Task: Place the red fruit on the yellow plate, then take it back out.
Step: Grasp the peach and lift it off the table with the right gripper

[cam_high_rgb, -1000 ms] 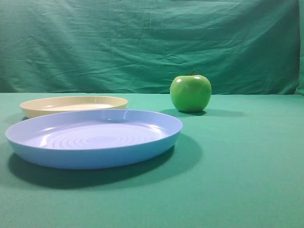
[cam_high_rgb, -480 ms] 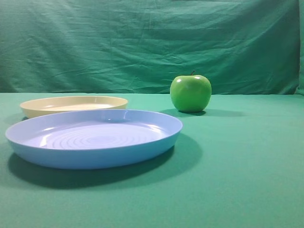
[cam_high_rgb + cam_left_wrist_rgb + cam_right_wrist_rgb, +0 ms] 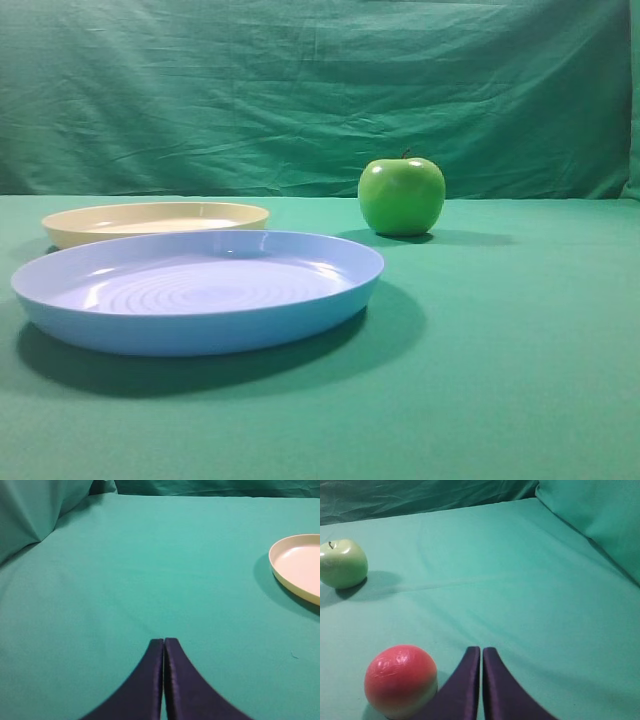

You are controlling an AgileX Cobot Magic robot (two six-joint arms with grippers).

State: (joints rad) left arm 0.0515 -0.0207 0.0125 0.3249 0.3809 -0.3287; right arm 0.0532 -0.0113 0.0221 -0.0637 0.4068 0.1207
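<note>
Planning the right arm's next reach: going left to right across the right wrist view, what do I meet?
green apple → red fruit → right end effector, jaws shut, right of the fruit.

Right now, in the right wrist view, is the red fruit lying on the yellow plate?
No, the red fruit sits directly on the green cloth, just left of the shut right gripper, with no plate under it.

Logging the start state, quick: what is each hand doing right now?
Left hand: closed, holding nothing.
Right hand: closed, holding nothing; the red fruit sits on the cloth beside it.
</note>
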